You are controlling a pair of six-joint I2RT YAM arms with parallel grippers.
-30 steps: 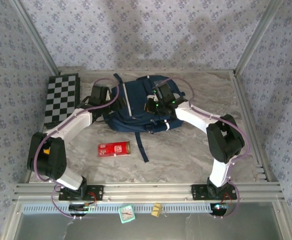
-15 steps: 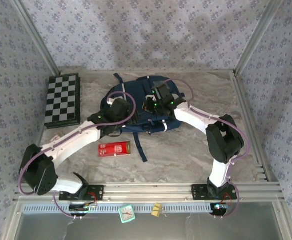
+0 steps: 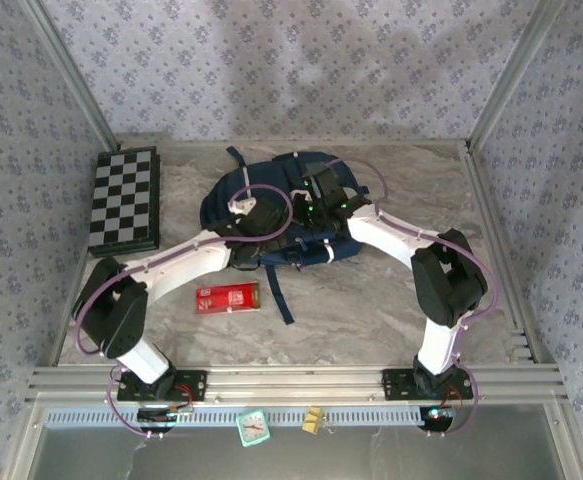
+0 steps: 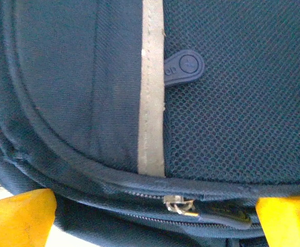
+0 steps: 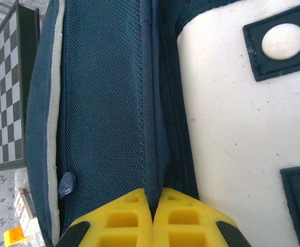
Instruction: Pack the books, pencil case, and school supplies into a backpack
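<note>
The navy backpack (image 3: pixel 271 200) lies flat at the back middle of the table. My left gripper (image 3: pixel 261 216) hovers over it, open wide. Its yellow fingertips (image 4: pixel 18 216) stand on either side of the metal zipper slider (image 4: pixel 178 206), below the white stripe (image 4: pixel 151 87). My right gripper (image 5: pixel 152 198) is shut on a fold of the backpack's navy fabric, beside a white patch (image 5: pixel 242 128). The red pencil case lies on the table in front of the backpack. A small orange block (image 5: pixel 13 235) sits well to its left. The books are out of view.
A black-and-white chequered board (image 3: pixel 124 200) lies at the back left. A dark strap (image 3: pixel 283 295) trails from the backpack toward the front. Patterned walls close in the back and both sides. A small teal clock (image 3: pixel 253 427) sits on the front rail.
My left arm has swung right from the backpack's left edge to over its middle, and its jaws have spread wider. The right gripper has stayed pinched on the fabric.
</note>
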